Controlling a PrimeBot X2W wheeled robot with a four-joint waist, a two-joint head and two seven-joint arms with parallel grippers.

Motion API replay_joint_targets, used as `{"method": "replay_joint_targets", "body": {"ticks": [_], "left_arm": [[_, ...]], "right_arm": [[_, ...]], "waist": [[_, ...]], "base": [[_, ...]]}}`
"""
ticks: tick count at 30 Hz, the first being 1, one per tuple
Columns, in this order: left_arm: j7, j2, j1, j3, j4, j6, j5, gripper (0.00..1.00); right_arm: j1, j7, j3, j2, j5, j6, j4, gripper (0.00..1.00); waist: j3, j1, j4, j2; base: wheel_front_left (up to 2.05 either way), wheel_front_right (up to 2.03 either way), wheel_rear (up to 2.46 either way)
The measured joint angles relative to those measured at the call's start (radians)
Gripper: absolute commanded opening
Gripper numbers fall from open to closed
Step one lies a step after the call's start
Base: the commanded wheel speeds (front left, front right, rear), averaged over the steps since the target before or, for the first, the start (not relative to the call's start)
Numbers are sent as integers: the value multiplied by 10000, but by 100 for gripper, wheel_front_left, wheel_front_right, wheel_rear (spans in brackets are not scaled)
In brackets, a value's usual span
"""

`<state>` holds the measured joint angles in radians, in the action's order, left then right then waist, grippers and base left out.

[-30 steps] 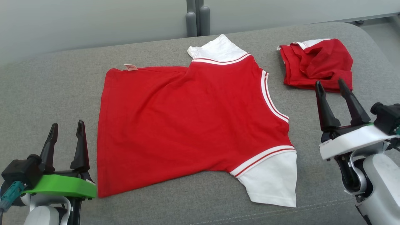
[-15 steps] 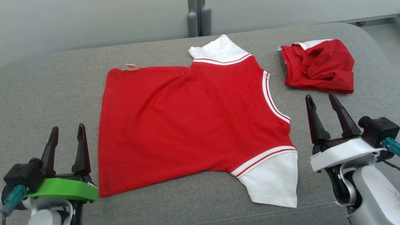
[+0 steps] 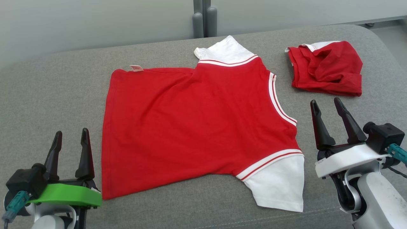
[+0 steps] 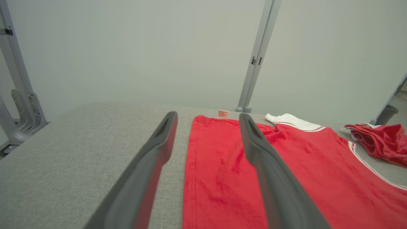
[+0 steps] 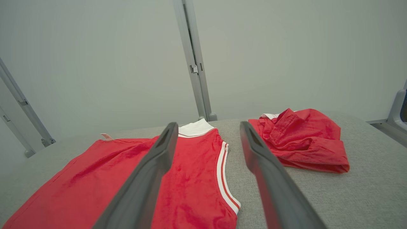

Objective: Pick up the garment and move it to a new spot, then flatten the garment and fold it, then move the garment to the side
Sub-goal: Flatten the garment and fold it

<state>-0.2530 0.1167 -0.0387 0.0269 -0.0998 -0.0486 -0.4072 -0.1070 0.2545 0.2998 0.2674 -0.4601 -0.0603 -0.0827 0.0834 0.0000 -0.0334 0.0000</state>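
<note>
Beside the laid-out red garment (image 3: 197, 127), left hand (image 3: 71, 131) and right hand (image 3: 325, 100) hover spread, empty.

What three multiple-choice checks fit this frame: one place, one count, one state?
1. Where is the crumpled red-and-white cloth bundle relative to the flat red fabric shirt?
A) on top of it
B) to the robot's right, apart
C) to the robot's left

2. How many white sleeves show on the flat shirt?
A) one
B) two
C) three

3. How are the left gripper and right gripper?
A) both open, empty
B) left shut on the shirt
C) right shut on the bundle

Key:
1 B, grey cushion shows between them.
2 B, one sleeve at the far edge and one at the near edge.
3 A, each pair of fingers stands apart, gripping nothing.
</note>
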Motion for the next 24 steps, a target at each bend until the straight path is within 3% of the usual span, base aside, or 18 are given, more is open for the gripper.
{"method": "replay_joint_targets", "body": {"ticks": [12,19,24], "left_arm": [[0,-63,86,-100,-297,-182,67,100],[0,-115,393,102,-803,-305,-29,100],[82,-107,484,205,-1039,-318,-31,100]], "right_arm": [[211,0,-138,-190,203,259,-270,100],[790,0,151,-316,-180,679,-1007,100],[801,-61,236,-247,-180,757,-1287,100]], "waist": [[27,0,-3,0],[44,0,-23,0],[173,0,-56,0]], "base": [[0,0,0],[0,0,0],[0,0,0]]}}
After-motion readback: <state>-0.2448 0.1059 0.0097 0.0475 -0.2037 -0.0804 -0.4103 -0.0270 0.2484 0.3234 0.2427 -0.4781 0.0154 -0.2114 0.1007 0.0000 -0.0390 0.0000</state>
